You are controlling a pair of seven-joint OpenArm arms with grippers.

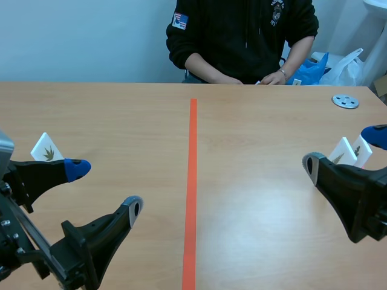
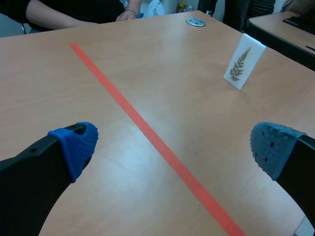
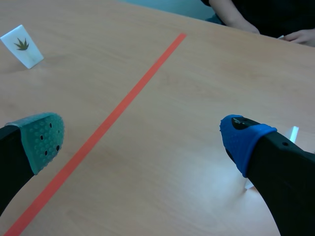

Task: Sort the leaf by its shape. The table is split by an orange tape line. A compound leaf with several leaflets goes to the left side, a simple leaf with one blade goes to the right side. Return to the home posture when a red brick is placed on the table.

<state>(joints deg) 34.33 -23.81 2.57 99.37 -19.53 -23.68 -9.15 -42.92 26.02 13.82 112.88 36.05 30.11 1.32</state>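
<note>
A white card with a small palmate leaf point(image 1: 46, 149) stands on the left side of the table, just behind my left gripper point(image 1: 104, 188); it also shows as the palmate card point(image 3: 22, 45) far ahead in the right wrist view. Two white leaf cards point(image 1: 351, 151) stand close together on the right side, by my right gripper point(image 1: 343, 150). The left wrist view shows a fern-like leaf card point(image 2: 243, 61) far ahead. The left gripper point(image 2: 174, 147) and the right gripper point(image 3: 143, 140) are both open, with nothing between the fingers.
The orange tape line point(image 1: 192, 181) runs down the middle of the table. A round metal disc point(image 1: 345, 101) lies at the far right. A person in a dark top point(image 1: 242, 36) sits across the table, hands at its far edge, with plastic bags point(image 1: 338, 66) beside.
</note>
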